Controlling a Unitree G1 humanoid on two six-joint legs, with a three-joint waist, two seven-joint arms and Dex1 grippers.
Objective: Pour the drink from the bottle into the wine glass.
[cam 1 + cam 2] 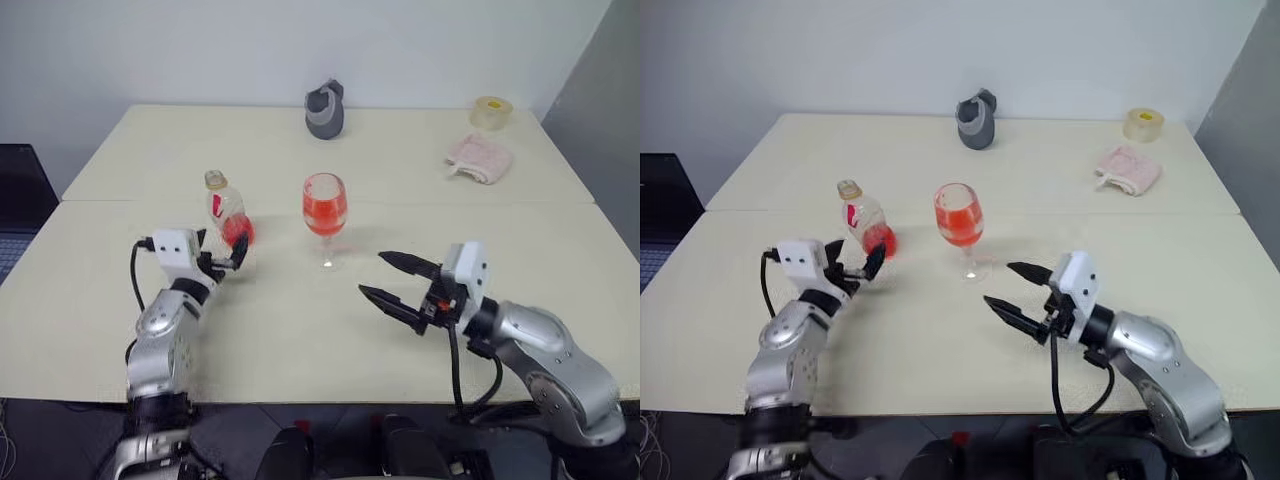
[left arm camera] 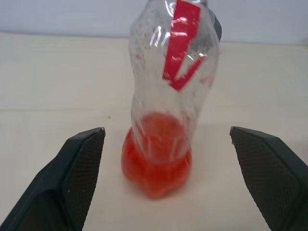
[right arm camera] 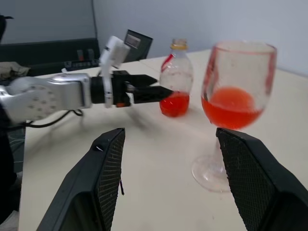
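A: Where does the bottle (image 1: 226, 210) stand?

B: Upright on the table (image 1: 300, 330), left of centre, about midway between the near and far edges. Cap on as far as I can see; a little of the drink (image 2: 156, 163) sits red-orange in its base.

A: Left gripper (image 1: 226, 260)?

B: Just in front of the bottle on the near side, pointing at it. Fingers (image 2: 79, 168) spread wide, one on either side of the bottle's base, with bare table between each finger and the plastic. Nothing held.

A: The wine glass (image 1: 325, 212)?

B: Upright on its foot, just right of the bottle, near the table's centre. Bowl roughly half full of the same red-orange liquid. The two are apart, not touching.

A: Right gripper (image 1: 392, 280)?

B: Near the front edge, right of the glass, pointing toward the left and the glass. Jaws open and empty; the glass stands beyond the fingertips, well clear of them.

A: Anything else on the table?

B: A grey cup-like object (image 1: 325, 110) at the middle of the far edge, a roll of tape (image 1: 491, 112) at the far right corner, and a pink cloth (image 1: 479, 158) just nearer than the tape.
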